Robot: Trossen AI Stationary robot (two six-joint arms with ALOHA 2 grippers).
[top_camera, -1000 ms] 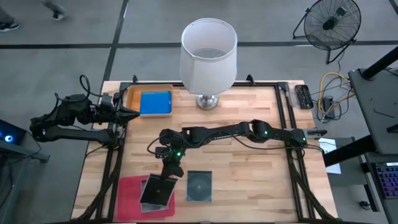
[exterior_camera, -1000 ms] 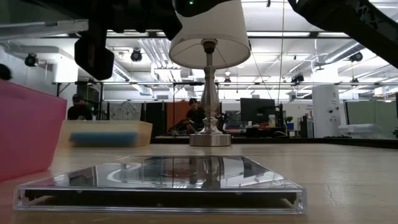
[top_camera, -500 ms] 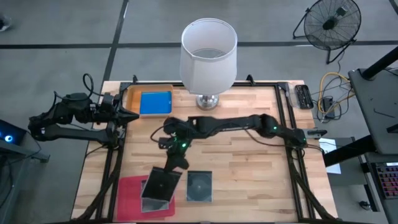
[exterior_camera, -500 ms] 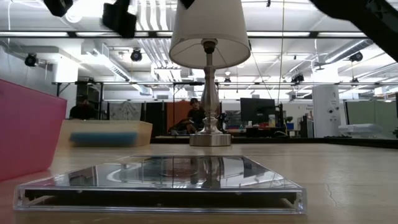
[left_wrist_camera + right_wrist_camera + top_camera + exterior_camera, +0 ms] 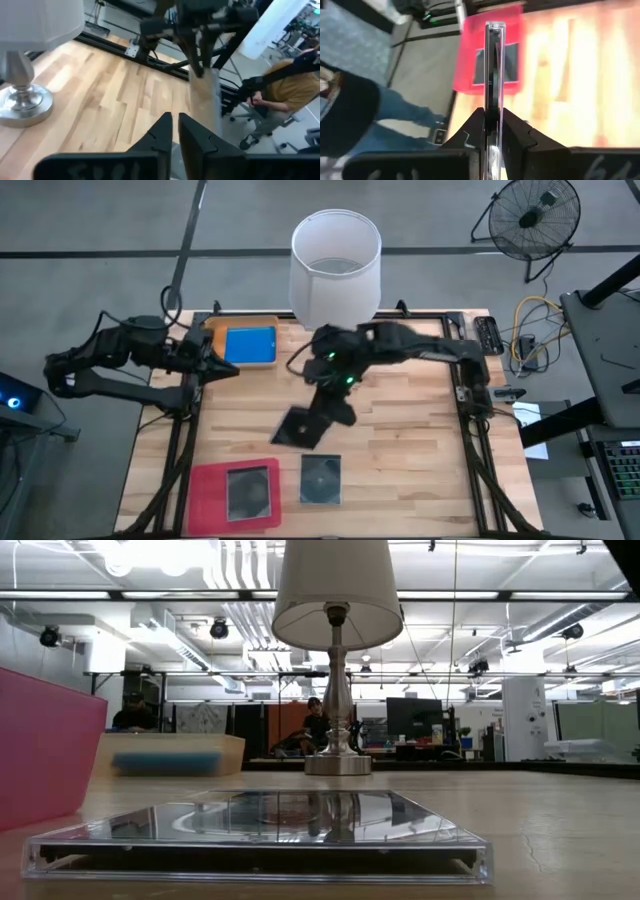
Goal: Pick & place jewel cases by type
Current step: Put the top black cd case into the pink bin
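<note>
While your right gripper [image 5: 333, 402] hangs above the middle of the table [image 5: 400, 440], its fingers are pinched on the edge of a dark transparent jewel case [image 5: 300, 426], which it holds clear of the wood. In the right wrist view you see that case [image 5: 494, 75] edge-on between the two fingers, with the magenta-pink tray [image 5: 492, 55] beyond it. Your left gripper [image 5: 228, 369] sits at the table's left edge, just beside the orange tray [image 5: 212, 332], with its fingers pressed together on nothing. A blue jewel case [image 5: 250, 345] lies flat in that orange tray. Another dark case [image 5: 250, 491] lies in the pink tray [image 5: 205, 498] at the near left corner, and a third dark case [image 5: 320, 478] lies on the bare wood just beside that tray. You see this third case [image 5: 260, 830] flat and close in the low view, with the lamp [image 5: 338, 650] standing behind it at the far side of the table.
</note>
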